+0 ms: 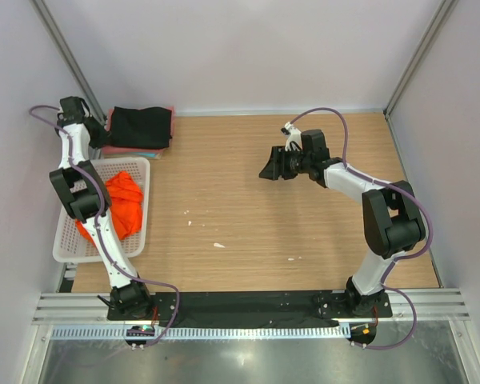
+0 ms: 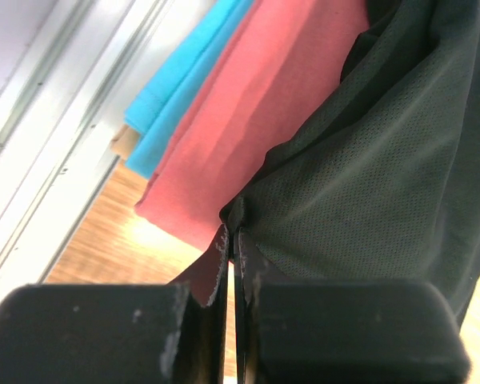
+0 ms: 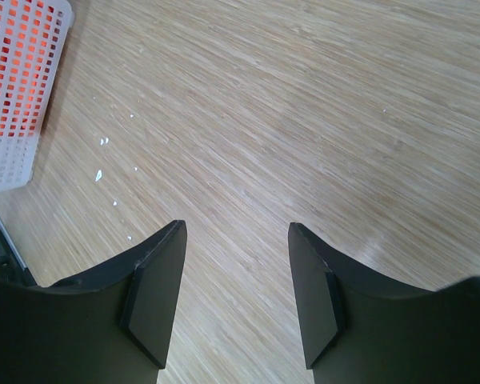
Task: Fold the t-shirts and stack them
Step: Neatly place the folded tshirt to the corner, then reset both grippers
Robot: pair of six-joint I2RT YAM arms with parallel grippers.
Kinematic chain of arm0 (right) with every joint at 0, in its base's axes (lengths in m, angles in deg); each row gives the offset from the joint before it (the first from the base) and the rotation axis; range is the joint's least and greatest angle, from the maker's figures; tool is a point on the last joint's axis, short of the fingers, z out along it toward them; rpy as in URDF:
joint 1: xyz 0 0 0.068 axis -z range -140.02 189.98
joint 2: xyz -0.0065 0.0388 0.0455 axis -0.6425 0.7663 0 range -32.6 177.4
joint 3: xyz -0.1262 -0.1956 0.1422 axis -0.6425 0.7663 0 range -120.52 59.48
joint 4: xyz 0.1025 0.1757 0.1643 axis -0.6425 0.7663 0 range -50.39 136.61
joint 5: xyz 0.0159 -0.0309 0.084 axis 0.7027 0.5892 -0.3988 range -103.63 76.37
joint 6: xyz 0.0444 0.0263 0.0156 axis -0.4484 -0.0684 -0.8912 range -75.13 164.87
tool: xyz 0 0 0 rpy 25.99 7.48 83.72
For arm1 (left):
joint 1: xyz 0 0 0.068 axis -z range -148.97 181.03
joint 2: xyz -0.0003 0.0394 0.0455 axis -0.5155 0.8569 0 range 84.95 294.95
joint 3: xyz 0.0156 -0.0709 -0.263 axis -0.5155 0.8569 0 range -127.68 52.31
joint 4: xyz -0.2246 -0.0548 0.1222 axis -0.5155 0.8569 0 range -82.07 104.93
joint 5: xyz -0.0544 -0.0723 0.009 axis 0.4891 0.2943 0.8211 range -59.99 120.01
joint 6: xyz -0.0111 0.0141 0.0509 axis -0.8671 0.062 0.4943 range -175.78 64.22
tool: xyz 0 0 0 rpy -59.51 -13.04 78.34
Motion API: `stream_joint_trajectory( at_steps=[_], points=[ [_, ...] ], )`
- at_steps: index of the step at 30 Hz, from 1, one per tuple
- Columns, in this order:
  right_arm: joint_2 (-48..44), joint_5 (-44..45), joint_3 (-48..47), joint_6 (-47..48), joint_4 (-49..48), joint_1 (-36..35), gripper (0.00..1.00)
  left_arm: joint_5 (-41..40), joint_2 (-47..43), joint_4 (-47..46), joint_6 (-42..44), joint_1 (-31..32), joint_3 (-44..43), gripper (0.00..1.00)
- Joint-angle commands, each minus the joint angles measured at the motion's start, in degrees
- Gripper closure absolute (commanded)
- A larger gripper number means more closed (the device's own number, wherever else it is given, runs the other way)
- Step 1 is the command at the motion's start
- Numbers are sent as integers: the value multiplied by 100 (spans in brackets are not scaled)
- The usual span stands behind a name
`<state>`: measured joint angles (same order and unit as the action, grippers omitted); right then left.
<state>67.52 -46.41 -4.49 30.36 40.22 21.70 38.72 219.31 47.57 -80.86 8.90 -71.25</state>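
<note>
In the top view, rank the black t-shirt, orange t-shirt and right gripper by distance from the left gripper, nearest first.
1. black t-shirt, far-left corner, pinched by the left gripper.
2. orange t-shirt, in the basket at the left edge.
3. right gripper, open, right of centre.

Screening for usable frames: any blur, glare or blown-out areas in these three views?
Top external: sharp, evenly lit, mild glare on the metal strip in front. Left wrist: fingers close-up, dark and soft; black t-shirt mesh crisp; rail top left blown out. Right wrist: table sharp with a faint sheen, basket slightly washed out.
</note>
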Motion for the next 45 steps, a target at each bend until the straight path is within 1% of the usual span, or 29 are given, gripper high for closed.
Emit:
stream_joint_trajectory(
  at_steps=[1, 6, 10, 14, 21, 22, 23, 24, 27, 30, 33, 34, 37, 39, 40, 41, 42, 43, 44, 45],
  points=[
    [-282, -89, 16, 62, -218, -17, 40, -457, -446, 88, 91, -37, -185, 100],
    [-317, -89, 33, 70, -218, -26, 40, -528, -297, 281, 100, -37, -290, 100],
    [-291, -97, 24, 79, -218, -17, 40, -827, -332, 246, 100, -37, -150, 100],
    [-256, -115, 24, 79, -218, -17, 40, -1213, -236, 369, 109, -37, -238, 100],
    [-282, -115, 16, 97, -210, -17, 40, -1250, -16, 571, 21, -37, -440, 100],
    [-299, -106, 16, 88, -192, -17, 40, -1214, -7, 589, 29, -28, -449, 96],
    [-326, -98, 24, 97, -175, -17, 40, -1179, -7, 598, 38, -37, -458, 89],
    [-326, -89, 24, 88, -174, -17, 39, -1144, -59, 606, 56, -28, -449, 72],
    [-370, -45, 42, 62, -148, -17, 39, -1029, -269, 633, 205, -28, -431, 61],
    [-422, -27, 77, -17, -139, -17, 39, -942, -454, 642, 284, -11, -440, 59],
    [-493, 95, 7, -149, -60, -17, 38, -494, -727, 686, 302, 59, -405, 60],
    [-519, 226, -37, -176, 253, -17, 39, -450, -902, 677, 319, 103, -335, 60],
    [-764, 507, -204, -264, 641, -17, 37, -432, -1227, 781, 469, 471, -221, 61],
    [-958, 727, -222, -325, 792, -26, 36, -327, -1482, 844, 530, 621, -98, 62],
    [-1176, 859, -213, -386, 958, -26, 35, -230, -1623, 826, 522, 709, 164, 63],
    [-1309, 1156, -187, -422, 1046, -17, 30, -64, -2050, 722, 539, 893, 393, 64],
    [-1432, 1316, -187, -465, 1126, -17, 26, 268, -2272, 582, 548, 999, 639, 64],
    [-1547, 1491, -178, -570, 1344, -17, 22, 385, -2535, 302, 592, 1261, 1146, 64],
    [-1817, 1815, -160, -606, 1451, -17, 15, 473, -2756, 221, 636, 1420, 1360, 64],
    [-1951, 1905, -125, -667, 1539, -17, 9, 691, -3193, 89, 653, 1579, 1579, 64]
  ],
)
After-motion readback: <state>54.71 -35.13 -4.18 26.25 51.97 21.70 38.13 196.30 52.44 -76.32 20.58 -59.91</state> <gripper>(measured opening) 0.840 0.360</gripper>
